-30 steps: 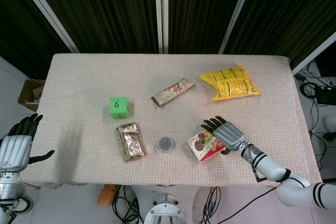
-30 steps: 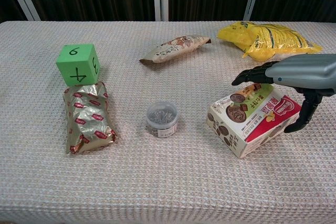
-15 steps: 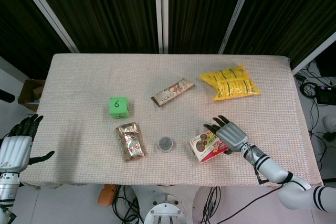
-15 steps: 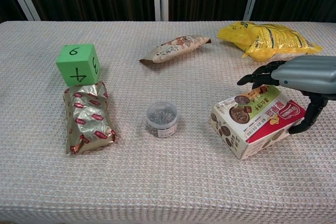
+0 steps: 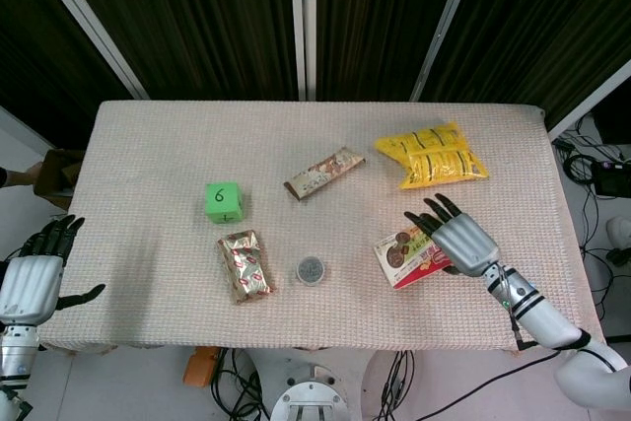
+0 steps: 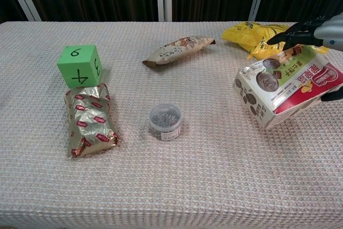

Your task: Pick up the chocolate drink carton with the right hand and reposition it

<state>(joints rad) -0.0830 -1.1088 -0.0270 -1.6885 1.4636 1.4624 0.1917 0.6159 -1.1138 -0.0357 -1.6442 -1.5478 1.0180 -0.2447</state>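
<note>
**Carton up off the cloth in our right hand**

We hold the carton [image 6: 286, 87] tilted, its printed front turned up and toward the tabletop's near edge, because our right hand [image 5: 461, 241] grasps it from above and from its far-right side. In the chest view the carton appears clear of the tabletop [image 5: 158, 145]. That suits a lift before a set-down elsewhere, we judge. It hangs over the right part of the tabletop, nearer the near edge than the far one, and just short of the yellow bag [image 5: 432, 156] by the far right corner.

Our fingers [image 6: 289, 34] reach over the carton's top edge. The thumb seems to press at its right side, though the frame edge cuts most of it off. So the hand is wrapped on the carton, fingers moderately spread.

Our left hand [image 5: 30, 278] hangs off the tabletop's left edge, fingers apart, holding nothing and touching nothing.
</note>
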